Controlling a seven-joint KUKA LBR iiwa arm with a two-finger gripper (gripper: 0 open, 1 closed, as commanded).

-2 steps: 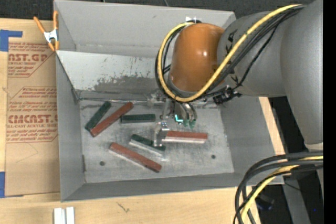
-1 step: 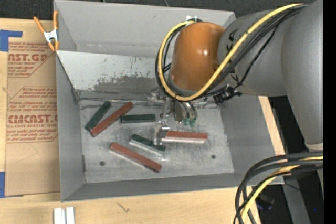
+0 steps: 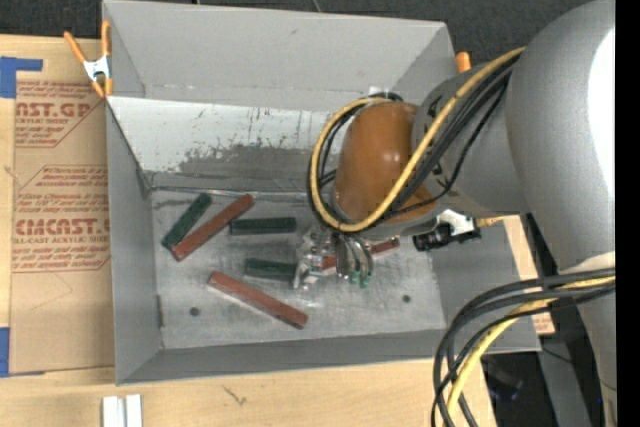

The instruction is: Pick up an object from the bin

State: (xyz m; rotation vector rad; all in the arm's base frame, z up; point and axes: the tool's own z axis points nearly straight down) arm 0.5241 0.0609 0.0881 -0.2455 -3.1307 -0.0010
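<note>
My gripper is down at the bin floor, right of centre, under the orange wrist cover. A short dark green bar lies flat just to its left, its right end reaching the gripper. In front of that, a long reddish-brown bar rests diagonally on the floor. Another dark green bar lies a little further back. A small reddish-brown piece pokes out on the gripper's right side, partly hidden by it.
At the left of the floor a reddish-brown bar and a dark green bar lie side by side on a slant. The bin's sloped walls rise close behind and to the right of the arm.
</note>
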